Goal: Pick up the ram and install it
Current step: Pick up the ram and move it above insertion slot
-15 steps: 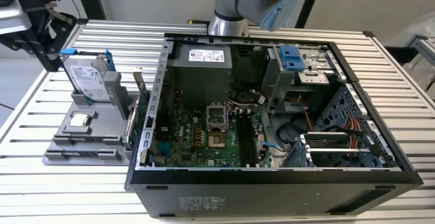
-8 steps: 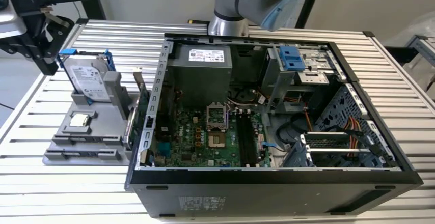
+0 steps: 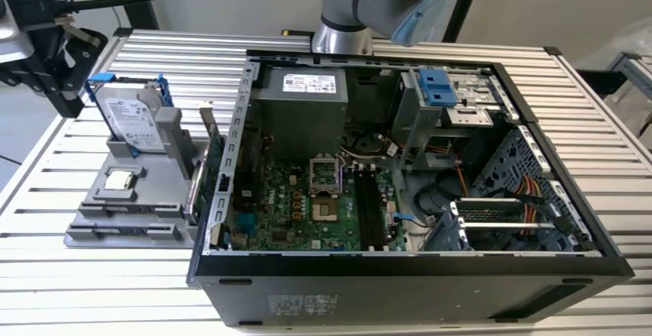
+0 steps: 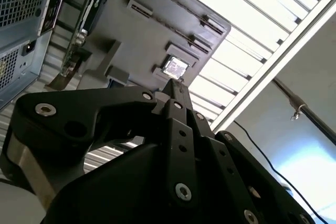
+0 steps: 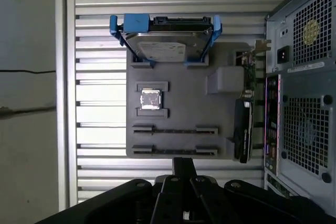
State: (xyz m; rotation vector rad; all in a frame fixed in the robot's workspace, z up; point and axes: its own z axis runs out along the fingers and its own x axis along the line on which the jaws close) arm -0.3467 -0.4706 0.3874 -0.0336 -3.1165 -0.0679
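On tabletop (image 3: 91, 290), exterior view: gray tray (image 3: 79, 233) at 9 o'clock of open computer case (image 3: 408, 290). Nothing done yet, I reckon. Ram (image 5: 176, 130) looks parked edge-on in holder at tray's 6 o'clock end. Tray also holds hard drive (image 3: 133, 118), processor chip (image 3: 121, 180), expansion card (image 5: 243, 129). Fingers (image 5: 181, 165) pressed together, empty, hovering over tray. Motherboard slots (image 3: 367, 206): can't tell if filled.
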